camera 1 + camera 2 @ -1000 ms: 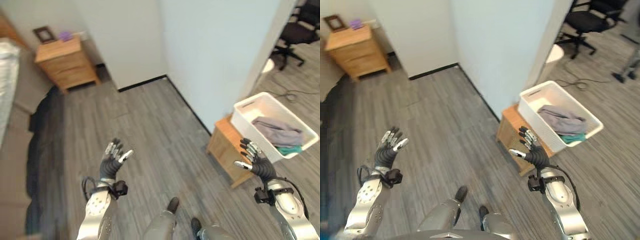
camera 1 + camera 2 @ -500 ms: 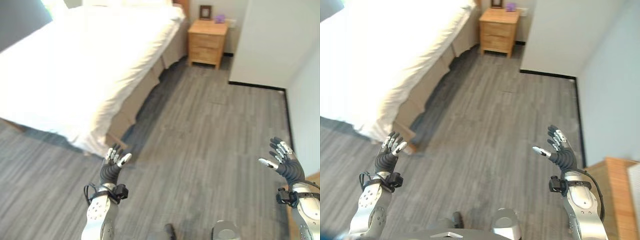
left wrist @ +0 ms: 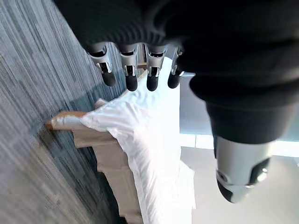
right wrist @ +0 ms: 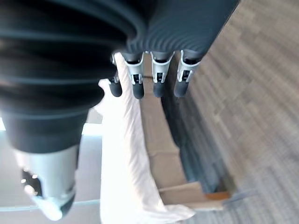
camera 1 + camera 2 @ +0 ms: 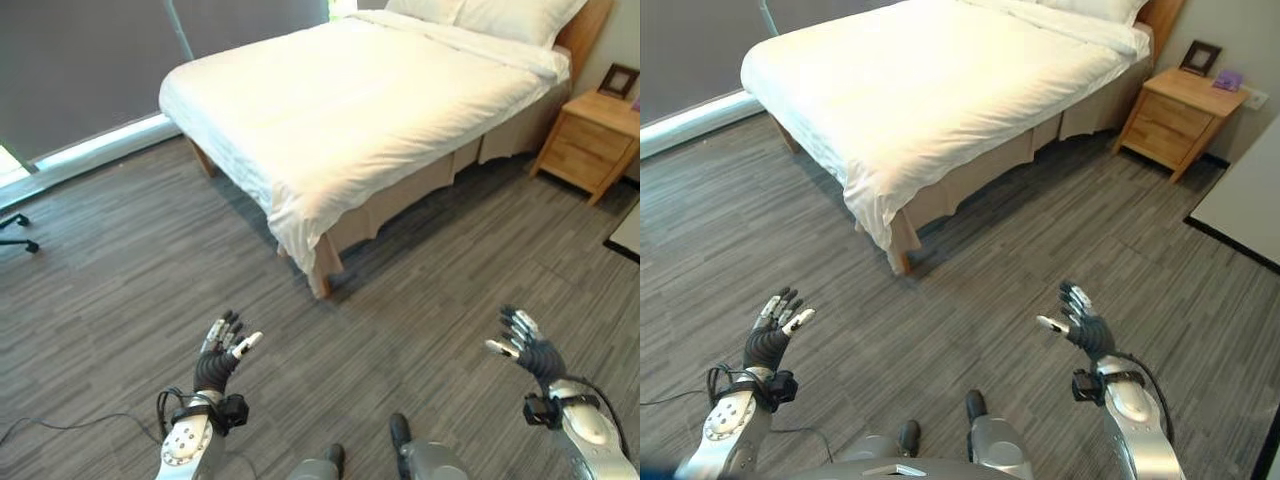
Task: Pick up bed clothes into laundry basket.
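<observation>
A bed (image 5: 400, 90) takes up the upper centre and upper right of the left eye view, standing on a grey wood-grain floor (image 5: 130, 270). A white sheet (image 5: 330, 130) covers the whole bed and hangs over its near corner, just above a tan bed skirt (image 5: 400, 200) and a wooden leg (image 5: 318, 285). Two white pillows (image 5: 490, 15) lie at the head, at the top right of the frame, against a wooden headboard (image 5: 585, 25).

A wooden nightstand (image 5: 590, 145) stands at the right edge, just beside the bed's head, with a small dark picture frame (image 5: 618, 80) on top. In the right eye view a small purple thing (image 5: 1228, 80) sits on the nightstand too. A dark curtain (image 5: 90, 60) fills the upper left.

The left robot hand (image 5: 220, 350) is raised at lower left, fingers spread wide and straight, holding nothing. The right robot hand (image 5: 528, 345) is raised at lower right, likewise wide and empty. Both are well apart from the bed, over bare floor. In each wrist view the straight fingers (image 3: 131, 74) point toward the sheet's hanging corner (image 4: 126, 177).
</observation>
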`<state>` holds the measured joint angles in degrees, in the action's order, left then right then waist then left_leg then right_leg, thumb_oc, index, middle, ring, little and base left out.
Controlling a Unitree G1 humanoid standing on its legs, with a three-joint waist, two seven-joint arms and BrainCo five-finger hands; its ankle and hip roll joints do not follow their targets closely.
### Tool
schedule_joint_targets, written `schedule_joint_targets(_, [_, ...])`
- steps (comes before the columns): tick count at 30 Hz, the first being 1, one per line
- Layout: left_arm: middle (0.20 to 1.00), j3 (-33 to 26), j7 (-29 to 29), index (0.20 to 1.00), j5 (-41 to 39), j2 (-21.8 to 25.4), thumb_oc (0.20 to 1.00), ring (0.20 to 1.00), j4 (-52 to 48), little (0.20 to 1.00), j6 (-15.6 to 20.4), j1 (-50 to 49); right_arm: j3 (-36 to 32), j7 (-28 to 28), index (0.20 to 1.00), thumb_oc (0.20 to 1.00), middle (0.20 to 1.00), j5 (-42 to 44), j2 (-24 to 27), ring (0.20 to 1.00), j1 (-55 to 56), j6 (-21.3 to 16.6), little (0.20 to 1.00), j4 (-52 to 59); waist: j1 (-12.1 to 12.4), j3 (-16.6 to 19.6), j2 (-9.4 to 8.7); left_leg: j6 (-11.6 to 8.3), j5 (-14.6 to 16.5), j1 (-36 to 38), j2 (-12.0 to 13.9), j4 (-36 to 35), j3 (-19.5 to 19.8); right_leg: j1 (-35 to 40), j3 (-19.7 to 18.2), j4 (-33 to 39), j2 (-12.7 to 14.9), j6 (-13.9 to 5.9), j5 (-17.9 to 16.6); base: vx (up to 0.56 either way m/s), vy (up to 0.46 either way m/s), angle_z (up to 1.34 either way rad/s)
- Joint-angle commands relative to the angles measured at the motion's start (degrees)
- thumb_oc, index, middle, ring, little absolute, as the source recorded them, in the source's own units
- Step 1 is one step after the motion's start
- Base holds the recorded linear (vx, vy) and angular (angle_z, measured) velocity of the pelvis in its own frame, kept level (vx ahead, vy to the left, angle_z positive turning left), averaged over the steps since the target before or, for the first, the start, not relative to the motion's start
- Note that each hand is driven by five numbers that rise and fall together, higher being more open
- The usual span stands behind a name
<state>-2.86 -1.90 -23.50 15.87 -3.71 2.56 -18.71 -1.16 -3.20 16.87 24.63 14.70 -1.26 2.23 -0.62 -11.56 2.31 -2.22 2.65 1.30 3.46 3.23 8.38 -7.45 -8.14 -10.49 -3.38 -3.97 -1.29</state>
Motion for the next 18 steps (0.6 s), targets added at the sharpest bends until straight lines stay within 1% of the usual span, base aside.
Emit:
schedule_joint_targets(1, [1.0,-1.6,0.3,1.0,1.6,2.6,1.0,1.0,-3.1,1.0,2.7,1.7,0.1,0.6,1.0,1.0,1.0,2.7,1.4,1.0,-0.8,-1.9,1.0,3.2,-1.9,1.9,-2.28,1.88,-6.5,3.8,-3.4,-7.7,-1.1,3.7,-1.4,6.4,2.1,2.03,-4.5,0.01,-0.029,0.19])
schedule_joint_targets(4, [1.0,-1.7,-0.9,1.0,2.4,2.6,1.0,1.0,-3.2,1.0,2.8,2.2,0.7,1.5,1.0,1.0,1.0,2.2,0.9,1.0,-1.5,-1.5,1.0,2.2,-1.4,2.3,-2.76,1.63,-6.4,3.7,-3.5,-8.0,-1.0,4.0,-1.7,6.4,1.7,2.18,-4.3,0.01,-0.033,0.0])
schedule_joint_targets(7, [1.0,-1.8,-1.7,1.0,2.7,1.9,1.0,1.0,-2.8,1.0,2.9,2.3,0.7,2.1,1.0,1.0,1.0,2.2,0.6,1.0,-1.8,-1.5,1.0,2.0,-1.2,2.3,-2.85,1.63,-6.2,4.0,-3.4,-7.9,-0.8,4.4,-1.9,6.6,1.3,2.4,-4.2,0.0,-0.041,-0.05])
schedule_joint_targets(13, [1.0,-2.3,-2.0,1.0,1.9,1.5,1.0,1.0,-2.0,1.0,2.7,1.6,1.0,2.0,1.0,1.0,1.0,2.0,0.6,1.0,-1.9,-1.4,1.0,1.6,-0.9,3.7,-2.76,1.66,-5.8,3.9,-3.2,-8.0,-0.6,5.3,-1.7,7.6,1.5,2.6,-4.0,0.0,-0.024,0.0])
schedule_joint_targets(14, [1.0,-2.2,-1.9,1.0,2.0,1.4,1.0,1.0,-2.1,1.0,2.7,1.7,1.1,2.0,1.0,1.0,1.0,1.8,0.6,1.0,-1.9,-1.3,1.0,1.5,-0.8,3.7,-2.85,1.54,-6.4,3.5,-3.4,-7.9,-0.5,5.1,-1.8,7.7,1.6,2.53,-4.5,-0.04,-0.008,0.04])
schedule_joint_targets(15, [1.0,-2.2,-1.9,1.0,1.9,1.5,1.0,1.0,-2.0,1.0,2.7,1.7,1.2,1.9,1.0,1.0,1.0,1.7,0.7,1.0,-1.9,-1.3,1.0,1.5,-0.9,3.8,-2.86,1.5,-6.4,3.5,-3.4,-7.9,-0.5,5.1,-1.8,7.8,1.6,2.55,-4.5,-0.01,-0.008,0.06])
schedule_joint_targets(16, [1.0,-2.1,-1.9,1.0,1.8,1.5,1.0,1.0,-2.0,1.0,2.8,1.7,1.2,1.9,1.0,1.0,1.0,1.7,0.7,1.0,-1.8,-1.3,1.0,1.4,-1.0,4.0,-2.8,1.58,-5.8,3.8,-3.3,-8.1,-0.5,5.5,-1.8,7.9,1.5,2.64,-4.0,0.02,-0.001,0.04])
schedule_joint_targets(18, [1.0,-1.9,-1.8,1.0,1.7,1.5,1.0,1.0,-1.9,1.0,2.8,1.8,1.3,1.9,1.0,1.0,1.0,1.6,0.7,1.0,-1.7,-1.3,1.0,1.4,-1.0,4.0,-2.8,1.57,-5.7,3.9,-3.3,-8.1,-0.5,5.6,-1.9,8.0,1.5,2.69,-4.0,0.0,0.0,0.0])
